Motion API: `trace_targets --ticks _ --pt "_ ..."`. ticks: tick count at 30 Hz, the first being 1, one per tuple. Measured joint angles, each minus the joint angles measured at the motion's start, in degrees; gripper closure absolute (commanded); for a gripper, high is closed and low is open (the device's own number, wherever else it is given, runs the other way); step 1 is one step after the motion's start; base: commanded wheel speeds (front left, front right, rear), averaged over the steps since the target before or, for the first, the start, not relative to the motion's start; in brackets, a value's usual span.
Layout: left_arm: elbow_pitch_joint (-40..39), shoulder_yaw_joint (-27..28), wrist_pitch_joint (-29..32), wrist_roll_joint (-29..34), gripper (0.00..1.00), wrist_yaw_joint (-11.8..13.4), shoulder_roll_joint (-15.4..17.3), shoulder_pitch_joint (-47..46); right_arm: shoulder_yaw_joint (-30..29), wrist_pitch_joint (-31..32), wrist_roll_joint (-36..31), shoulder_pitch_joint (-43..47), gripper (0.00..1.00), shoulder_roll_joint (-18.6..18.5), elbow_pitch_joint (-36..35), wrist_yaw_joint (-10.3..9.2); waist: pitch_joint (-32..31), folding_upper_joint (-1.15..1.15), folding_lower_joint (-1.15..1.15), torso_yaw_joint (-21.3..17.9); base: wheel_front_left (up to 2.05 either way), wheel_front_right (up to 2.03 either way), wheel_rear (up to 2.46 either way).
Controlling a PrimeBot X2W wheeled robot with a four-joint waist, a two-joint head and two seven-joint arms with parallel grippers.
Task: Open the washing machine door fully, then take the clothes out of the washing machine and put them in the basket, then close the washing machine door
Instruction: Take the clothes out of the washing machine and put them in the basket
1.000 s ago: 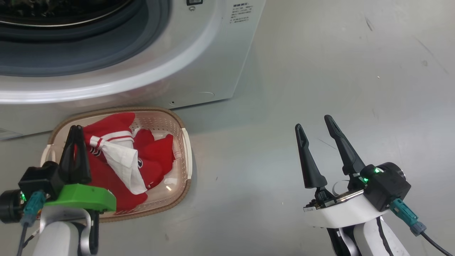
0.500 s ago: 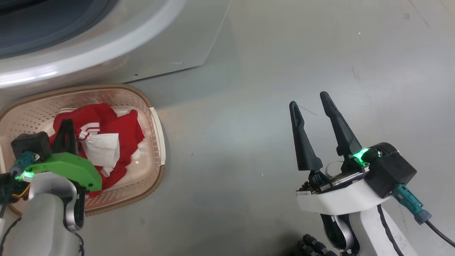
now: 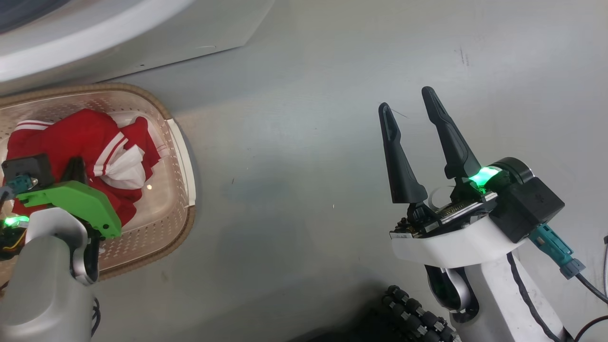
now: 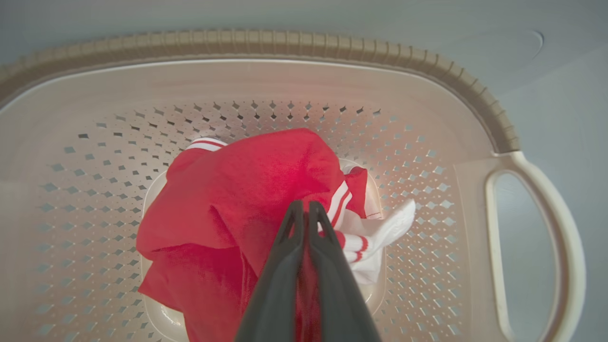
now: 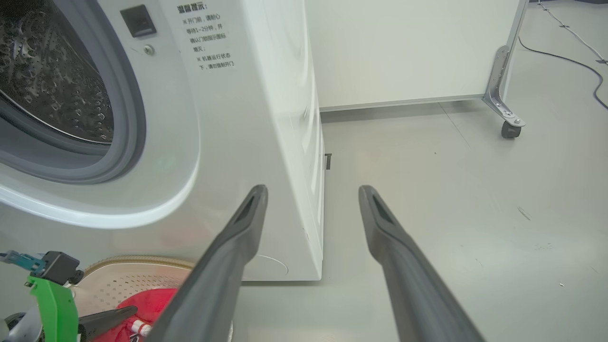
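The cream basket [image 3: 179,142] with its brown rim sits on the floor in front of the white washing machine [image 3: 142,23]. The red and white clothes [image 3: 71,137] lie bunched inside it. My left gripper [image 3: 76,165] hangs over the basket, shut, with red fabric pinched between its fingers. In the left wrist view the clothes [image 4: 247,180] drape from the left gripper [image 4: 304,205] down to the floor of the basket [image 4: 285,45]. My right gripper [image 3: 405,99] stands open and empty over bare floor, well right of the basket. The washing machine door is out of view.
In the right wrist view the right gripper [image 5: 312,190] points past the washing machine [image 5: 237,118], whose steel drum [image 5: 47,71] shows open. A white panel [image 5: 403,47] on a caster [image 5: 510,130] stands behind, and a cable [image 5: 570,57] lies on the grey floor.
The head camera has turned, so the machine and basket slid up and left in its picture. The clothes look more bunched under the shut left gripper. The right gripper stays open.
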Motion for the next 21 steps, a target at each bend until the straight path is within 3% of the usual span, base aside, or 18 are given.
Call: trace_targets --ticks 8,9,11,12,14,15,16,21 --pt "4.70 -0.10 -1.04 -0.08 1.00 -0.58 0.13 -2.81 -0.08 0.01 0.00 -0.99 0.00 0.00 1.14 -0.43 0.67 0.00 0.00 -0.64 0.00 0.00 0.00" --pt "5.24 -0.14 -1.51 -0.08 0.96 -0.58 0.05 -2.90 -0.07 0.00 0.00 -1.00 0.00 0.00 1.29 -0.43 0.53 0.00 0.00 -0.60 0.00 0.00 0.00" --pt "6.46 0.05 -2.00 -0.45 0.63 -0.74 -0.24 -3.17 -0.08 0.00 -0.01 -1.03 0.00 0.00 1.49 -0.52 0.21 0.00 0.00 -0.48 0.00 0.00 0.00" --pt "7.00 -0.01 -2.35 -0.45 0.55 -1.04 -0.33 -3.20 -0.09 0.00 0.00 -1.08 0.00 0.00 1.62 -0.75 0.03 0.00 0.00 -0.42 0.00 0.00 0.00" --pt "8.09 -0.02 -3.00 -0.48 0.16 -1.36 -0.59 -3.24 -0.26 0.00 -0.03 -1.13 0.00 0.00 1.88 -0.92 -0.40 0.00 0.00 -0.24 0.00 0.00 0.00" --pt "8.50 -0.03 -3.54 -0.48 0.06 -1.57 -0.73 -3.25 -0.41 0.00 -0.05 -1.13 0.00 0.00 2.03 -0.92 -0.62 0.00 0.00 -0.14 0.00 0.00 0.00" --pt "8.79 0.09 -4.24 -0.58 0.00 -1.79 -0.90 -3.27 -0.54 0.00 -0.08 -1.14 0.00 0.00 2.23 -0.92 -0.87 0.00 0.00 -0.01 0.00 0.00 0.00" --pt "10.62 0.19 -8.39 -1.59 0.00 -2.82 -1.83 -3.57 -1.59 0.00 -0.63 -1.55 0.00 0.00 3.68 -0.93 -2.90 0.00 0.00 0.97 0.00 0.00 0.00"
